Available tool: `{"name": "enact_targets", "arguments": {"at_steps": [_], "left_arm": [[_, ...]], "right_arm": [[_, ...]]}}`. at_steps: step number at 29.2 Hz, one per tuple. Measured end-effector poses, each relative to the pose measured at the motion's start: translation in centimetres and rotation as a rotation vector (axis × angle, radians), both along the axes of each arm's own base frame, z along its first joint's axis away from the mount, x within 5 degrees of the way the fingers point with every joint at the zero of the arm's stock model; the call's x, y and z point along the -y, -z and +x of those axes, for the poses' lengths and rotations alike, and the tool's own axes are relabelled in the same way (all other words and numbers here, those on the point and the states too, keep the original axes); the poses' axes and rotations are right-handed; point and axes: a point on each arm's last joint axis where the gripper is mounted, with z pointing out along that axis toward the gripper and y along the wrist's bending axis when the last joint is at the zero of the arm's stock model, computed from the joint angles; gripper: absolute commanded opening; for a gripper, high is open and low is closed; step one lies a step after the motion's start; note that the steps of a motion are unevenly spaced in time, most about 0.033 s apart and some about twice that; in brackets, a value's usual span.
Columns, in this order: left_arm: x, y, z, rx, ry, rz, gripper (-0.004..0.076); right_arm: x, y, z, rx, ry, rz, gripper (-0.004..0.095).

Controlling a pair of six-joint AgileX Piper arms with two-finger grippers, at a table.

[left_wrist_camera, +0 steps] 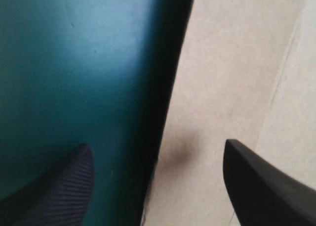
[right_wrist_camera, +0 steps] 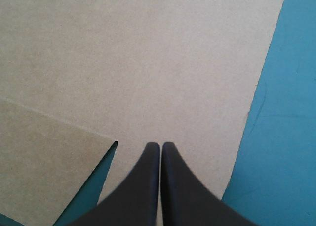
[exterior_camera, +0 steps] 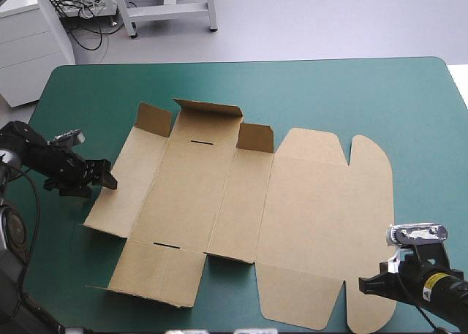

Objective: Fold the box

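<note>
The brown box (exterior_camera: pixel 241 202) lies as a cut sheet spread flat across the middle of the table. Three small flaps (exterior_camera: pixel 207 115) along its far left side stand raised. My left gripper (exterior_camera: pixel 108 179) is open at the sheet's left edge. In the left wrist view (left_wrist_camera: pixel 158 152) that edge runs between its fingers, one over the teal-green cover (left_wrist_camera: pixel 74 63), the other over the board (left_wrist_camera: pixel 237 87). My right gripper (exterior_camera: pixel 363 284) is shut at the near right. Its tip (right_wrist_camera: pixel 161 146) rests over the rounded lid flap (right_wrist_camera: pixel 123 63), near that flap's edge.
Bare teal-green cover (exterior_camera: pixel 351 93) shows between the box and the table's far and right edges. A narrower strip of cover (exterior_camera: pixel 66 275) runs along the left and near sides. A notch in the board (right_wrist_camera: pixel 101 174) shows beside my right gripper.
</note>
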Motion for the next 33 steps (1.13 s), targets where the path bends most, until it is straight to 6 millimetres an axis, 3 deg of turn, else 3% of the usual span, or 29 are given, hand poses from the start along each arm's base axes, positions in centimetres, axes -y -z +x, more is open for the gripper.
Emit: {"name": "enact_targets", "arguments": {"at_steps": [4,8,14,21,26,33], "left_arm": [[0.0,1.1,0.7,-0.013,-0.015,-0.041,0.0523],[0.7,0.8,1.1,0.010,-0.030,-0.094,0.0523],[3.4,1.0,1.3,-0.001,0.049,-0.093,0.0523],[5.8,1.3,0.2,-0.016,0.121,-0.060,0.0523],[6.3,0.8,-0.6,-0.019,0.126,-0.073,0.0523],[7.1,-1.8,-1.9,0.052,0.106,-0.116,0.0523]], "right_arm": [[0.1,0.1,-0.1,-0.018,0.001,-0.009,-0.0004],[0.0,0.1,-0.1,-0.013,0.001,-0.005,-0.0004],[0.0,0.1,-0.1,-0.013,0.001,-0.006,-0.0004],[0.0,0.1,0.0,-0.002,0.000,-0.001,-0.0004],[0.0,0.1,0.0,0.001,0.000,0.001,-0.0004],[-0.1,0.0,0.1,0.014,-0.001,0.006,-0.0004]]}}
